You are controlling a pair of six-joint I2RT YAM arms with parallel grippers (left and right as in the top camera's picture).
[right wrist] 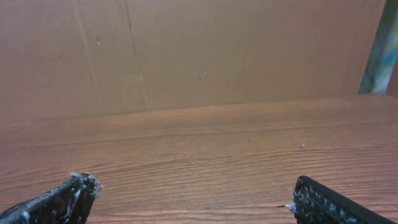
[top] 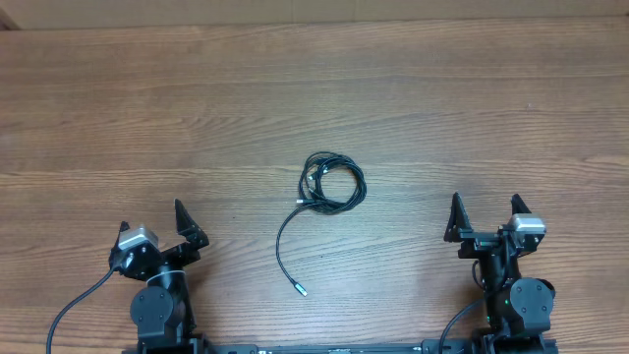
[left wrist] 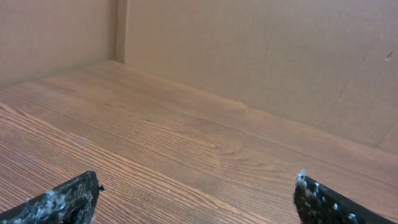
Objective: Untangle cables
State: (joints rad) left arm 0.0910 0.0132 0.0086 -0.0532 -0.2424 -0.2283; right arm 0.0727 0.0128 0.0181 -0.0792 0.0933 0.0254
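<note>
My left hand (top: 150, 218) sits at the near left edge of the desk (top: 442, 98) and my right hand (top: 485, 206) at the near right edge, the two well apart. The cables (top: 331, 182) lie on the desk between them and farther out from me, coiled near the middle. One strand leaves the coil's left side and runs back toward me, ending in a plug (top: 301, 289) just left of centre. A wall (left wrist: 261, 56) stands behind the desk's far edge.
</note>
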